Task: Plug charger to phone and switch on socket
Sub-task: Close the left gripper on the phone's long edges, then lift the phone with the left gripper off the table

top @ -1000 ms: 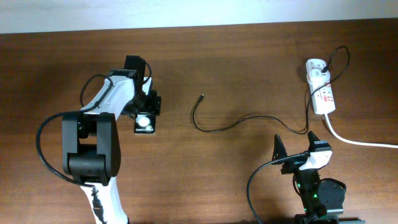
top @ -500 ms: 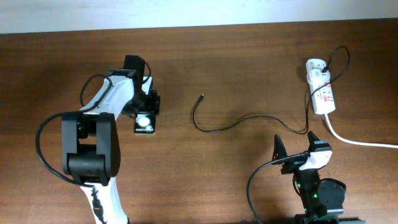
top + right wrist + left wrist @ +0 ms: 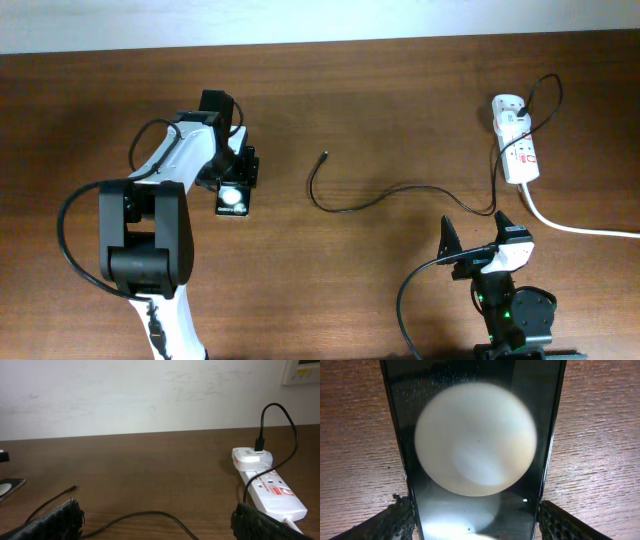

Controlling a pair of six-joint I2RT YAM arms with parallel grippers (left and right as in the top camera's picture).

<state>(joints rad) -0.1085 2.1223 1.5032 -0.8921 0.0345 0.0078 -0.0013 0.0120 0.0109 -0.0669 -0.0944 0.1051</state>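
The phone point(image 3: 233, 199) lies flat on the table at the left, black with a white round shape on it. It fills the left wrist view point(image 3: 475, 450). My left gripper point(image 3: 233, 180) is over its far end, with a finger pressed against each long edge point(image 3: 475, 522). The charger cable point(image 3: 370, 200) runs across the table, its loose plug tip point(image 3: 325, 155) right of the phone and its other end at the white adapter point(image 3: 508, 105) in the socket strip point(image 3: 522, 155). My right gripper point(image 3: 474, 235) is open and empty near the front edge, with the cable point(image 3: 150, 516) between its fingers' line of sight.
A thick white cord point(image 3: 580, 228) leaves the strip toward the right edge. In the right wrist view the strip point(image 3: 272, 495) and adapter point(image 3: 251, 457) stand at the right, the plug tip point(image 3: 74, 488) at the left, and a white wall is behind the table.
The phone and left gripper have shifted only very slightly. The right arm and cable have not moved.
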